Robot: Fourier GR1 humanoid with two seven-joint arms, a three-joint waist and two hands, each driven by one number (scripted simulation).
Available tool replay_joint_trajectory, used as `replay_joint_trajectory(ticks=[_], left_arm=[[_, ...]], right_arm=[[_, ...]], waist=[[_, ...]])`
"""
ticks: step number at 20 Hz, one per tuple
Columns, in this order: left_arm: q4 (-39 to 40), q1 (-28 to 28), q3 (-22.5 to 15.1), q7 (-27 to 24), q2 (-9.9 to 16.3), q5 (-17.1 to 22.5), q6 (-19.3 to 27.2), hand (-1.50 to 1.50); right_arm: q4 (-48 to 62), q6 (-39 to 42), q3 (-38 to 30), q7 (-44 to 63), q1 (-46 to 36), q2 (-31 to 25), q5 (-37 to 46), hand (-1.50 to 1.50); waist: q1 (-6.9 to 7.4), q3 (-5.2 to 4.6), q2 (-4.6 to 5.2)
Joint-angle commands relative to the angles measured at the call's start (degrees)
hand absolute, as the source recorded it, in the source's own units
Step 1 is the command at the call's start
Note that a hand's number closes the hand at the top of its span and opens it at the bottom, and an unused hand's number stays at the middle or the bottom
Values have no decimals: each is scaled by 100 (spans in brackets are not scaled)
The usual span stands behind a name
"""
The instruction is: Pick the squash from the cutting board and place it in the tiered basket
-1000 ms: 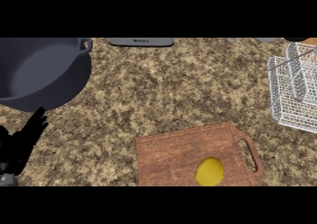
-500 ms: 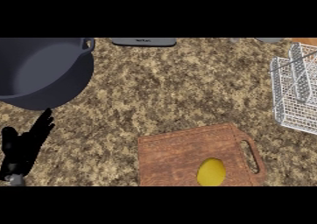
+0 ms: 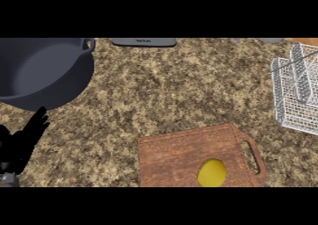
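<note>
A steep downward look at a speckled brown stone bench. Near the lower edge, right of centre, lies a reddish-brown wooden cutting board with a handle slot on its right side. A yellow squash rests on the board, close to its lower edge and just left of the handle slot. Nothing is touching it.

At the right edge, well apart from the board, stands a white wire tiered basket, partly cut off by the view's side.

A large dark grey pot fills the upper left corner, with a small handle on its upper right rim. A flat grey object lies at the top edge, only partly seen.

The left hand shows at the lower left edge, below the pot. Its black fingers are straight and open, pointing up towards the pot, holding nothing. The right hand does not appear.
</note>
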Motion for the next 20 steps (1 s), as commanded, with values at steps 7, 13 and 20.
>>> replay_joint_trajectory(ticks=[7, 13, 20], left_arm=[[-40, 145, -72, -85, -38, -99, -22, 0], [-250, 189, -32, -22, -60, -71, 14, 0], [-132, 49, 22, 38, 62, -60, -81, 0]], right_arm=[[1388, 1331, -178, 994, -291, 12, 86, -150], [1581, 945, -631, 1043, -81, -289, -250, -150], [1059, 349, -1228, 719, -415, -425, -871, -150]], waist=[[71, 1, 18], [29, 10, 12], [-52, 9, -12]])
